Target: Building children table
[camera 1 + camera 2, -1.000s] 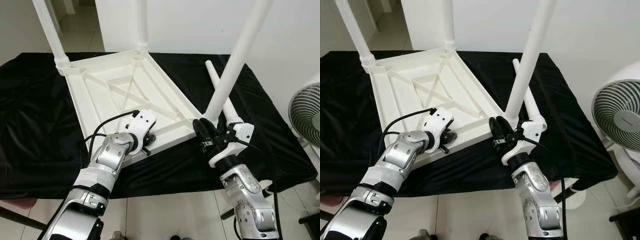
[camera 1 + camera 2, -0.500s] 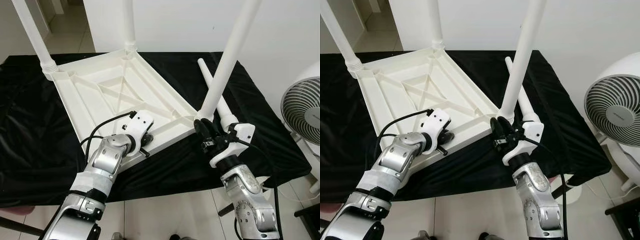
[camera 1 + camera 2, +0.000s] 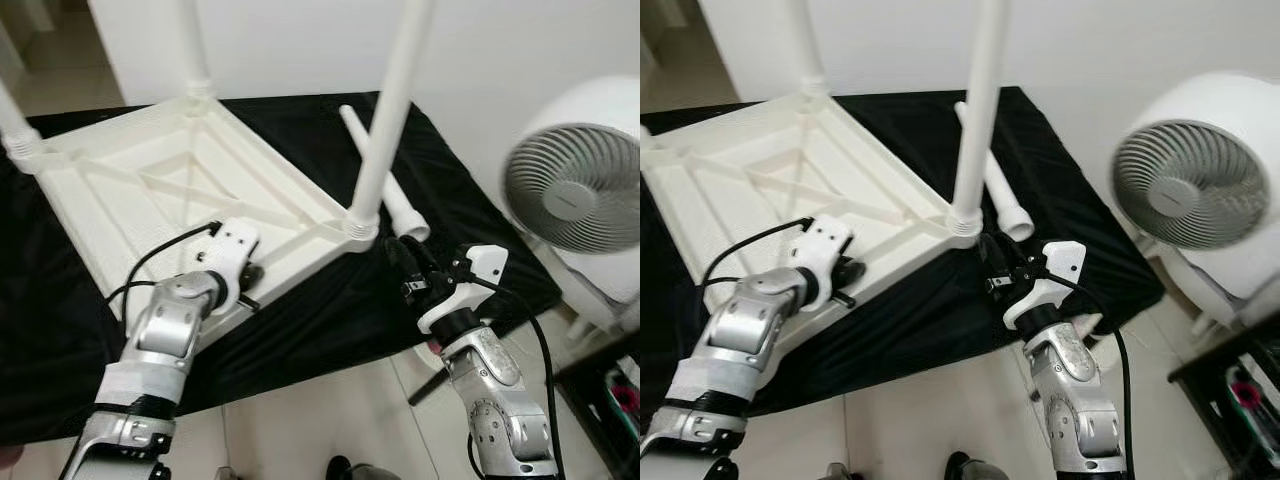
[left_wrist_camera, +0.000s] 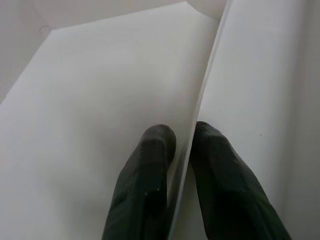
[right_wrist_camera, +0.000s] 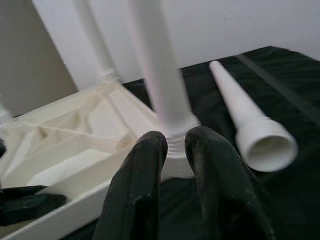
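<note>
The white children's table top [image 3: 150, 190] lies upside down on a black cloth. Three white legs stand up from it, the nearest one [image 3: 385, 120] in the front right corner. A loose leg [image 3: 1005, 205] lies on the cloth just right of that corner, wide end toward me. My left gripper [image 3: 250, 285] is shut on a thin inner rib of the table top, one finger on each side of the rib [image 4: 200, 115]. My right gripper [image 3: 398, 256] hovers shut and empty just in front of the corner leg's base [image 5: 175, 132], with the loose leg [image 5: 245, 112] beside it.
A white fan [image 3: 575, 185] stands close on the right, past the edge of the black cloth [image 3: 450, 170]. Tiled floor lies in front of the cloth's near edge. A dark piece of furniture [image 3: 610, 380] is at the lower right.
The whole view has swung right, so the fan shows larger and the table sits further left. The left gripper stays on the inner rib. The right gripper now sits slightly right of the leg's base.
</note>
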Robot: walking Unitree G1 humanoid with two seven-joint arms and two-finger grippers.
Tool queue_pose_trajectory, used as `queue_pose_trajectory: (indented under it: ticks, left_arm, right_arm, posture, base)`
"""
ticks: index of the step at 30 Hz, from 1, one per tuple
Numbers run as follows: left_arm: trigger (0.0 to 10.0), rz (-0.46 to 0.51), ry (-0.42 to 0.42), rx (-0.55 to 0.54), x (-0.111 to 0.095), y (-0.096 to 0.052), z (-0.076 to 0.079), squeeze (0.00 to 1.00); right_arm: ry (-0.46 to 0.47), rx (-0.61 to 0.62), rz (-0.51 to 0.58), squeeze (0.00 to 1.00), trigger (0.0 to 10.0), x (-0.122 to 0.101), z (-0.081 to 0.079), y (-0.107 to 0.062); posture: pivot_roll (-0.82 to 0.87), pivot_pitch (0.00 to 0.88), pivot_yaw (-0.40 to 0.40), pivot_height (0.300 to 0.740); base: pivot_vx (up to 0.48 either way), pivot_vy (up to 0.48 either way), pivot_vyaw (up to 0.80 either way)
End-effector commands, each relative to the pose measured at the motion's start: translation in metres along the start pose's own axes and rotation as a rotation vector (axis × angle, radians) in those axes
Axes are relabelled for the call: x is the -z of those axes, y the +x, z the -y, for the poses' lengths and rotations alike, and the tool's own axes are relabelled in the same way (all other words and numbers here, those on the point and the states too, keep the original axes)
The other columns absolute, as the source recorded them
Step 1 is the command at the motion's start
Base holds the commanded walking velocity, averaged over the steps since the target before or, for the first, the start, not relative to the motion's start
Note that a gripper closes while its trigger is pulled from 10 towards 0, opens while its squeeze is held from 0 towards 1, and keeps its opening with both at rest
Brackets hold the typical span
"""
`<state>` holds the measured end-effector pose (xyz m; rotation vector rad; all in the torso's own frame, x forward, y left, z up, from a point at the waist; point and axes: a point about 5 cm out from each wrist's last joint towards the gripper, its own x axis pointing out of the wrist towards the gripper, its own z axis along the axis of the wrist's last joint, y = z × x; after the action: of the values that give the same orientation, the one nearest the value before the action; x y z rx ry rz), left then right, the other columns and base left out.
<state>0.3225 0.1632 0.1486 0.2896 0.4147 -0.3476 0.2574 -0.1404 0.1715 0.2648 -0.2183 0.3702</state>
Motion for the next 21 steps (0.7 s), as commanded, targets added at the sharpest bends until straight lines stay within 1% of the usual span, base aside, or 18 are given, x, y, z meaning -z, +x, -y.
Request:
queue_pose_trajectory:
  ticks: [1,3,4,6,7,8,15,16,17,20,21]
  left_arm:
    - [0.0,-0.055,-0.015,-0.303,0.011,-0.013,-0.03,0.0]
    - [0.0,-0.027,-0.027,-0.241,0.005,-0.013,-0.018,0.0]
    - [0.0,-0.02,-0.03,-0.223,0.004,-0.013,-0.014,0.0]
    - [0.0,-0.02,-0.03,-0.223,0.004,-0.013,-0.014,0.0]
    - [0.0,0.002,-0.042,-0.182,-0.002,-0.011,-0.006,0.0]
    - [0.0,0.02,-0.036,-0.158,-0.007,-0.009,0.0,0.0]
    - [0.0,0.054,-0.026,-0.155,-0.02,-0.004,0.008,0.0]
    - [1.3,0.056,-0.016,-0.16,-0.022,-0.002,0.01,0.0]
    - [10.0,0.059,0.01,-0.153,-0.026,0.002,0.015,0.0]
    - [10.0,0.076,0.041,-0.125,-0.033,0.01,0.028,0.0]
    - [10.0,0.076,0.041,-0.125,-0.033,0.01,0.028,0.0]
  right_arm:
    - [-0.005,-0.001,-0.016,0.0,10.0,0.002,0.002,0.0]
    - [-0.006,-0.003,-0.018,0.0,10.0,0.002,0.002,0.0]
    - [-0.006,-0.003,-0.019,0.0,10.0,0.002,0.001,0.0]
    - [-0.006,-0.003,-0.019,0.0,10.0,0.002,0.001,0.0]
    - [-0.006,-0.005,-0.02,0.0,10.0,0.003,0.001,0.001]
    - [-0.006,-0.007,-0.021,0.0,10.0,0.003,0.001,0.001]
    - [-0.013,-0.001,-0.022,0.0,10.0,0.003,0.002,0.0]
    - [-0.012,0.0,-0.023,0.0,10.0,0.003,0.002,0.0]
    - [-0.011,0.001,-0.024,0.0,10.0,0.004,0.002,0.0]
    - [-0.01,0.001,-0.022,0.0,10.0,0.004,0.001,0.0]
    - [-0.01,0.001,-0.022,0.0,10.0,0.004,0.001,0.0]
  posture:
    - [0.1,0.099,-0.019,0.74]
    - [0.11,0.101,-0.022,0.74]
    - [0.11,0.101,-0.022,0.74]
    - [0.11,0.101,-0.022,0.74]
    - [0.11,0.101,-0.022,0.74]
    - [0.1,0.101,-0.02,0.74]
    - [0.1,0.104,-0.015,0.74]
    - [0.1,0.104,-0.014,0.74]
    - [0.1,0.103,-0.013,0.74]
    - [0.09,0.103,-0.011,0.74]
    - [0.09,0.103,-0.011,0.74]
  base:
    - [0.0,0.0,0.0]
    - [0.0,0.0,0.0]
    - [0.0,0.0,0.0]
    - [0.0,0.0,0.0]
    - [0.0,0.0,0.0]
    - [0.0,0.0,0.0]
    - [0.0,0.0,0.0]
    - [0.0,0.0,0.0]
    - [0.0,0.0,0.0]
    - [0.0,0.0,0.0]
    - [0.0,0.0,0.0]
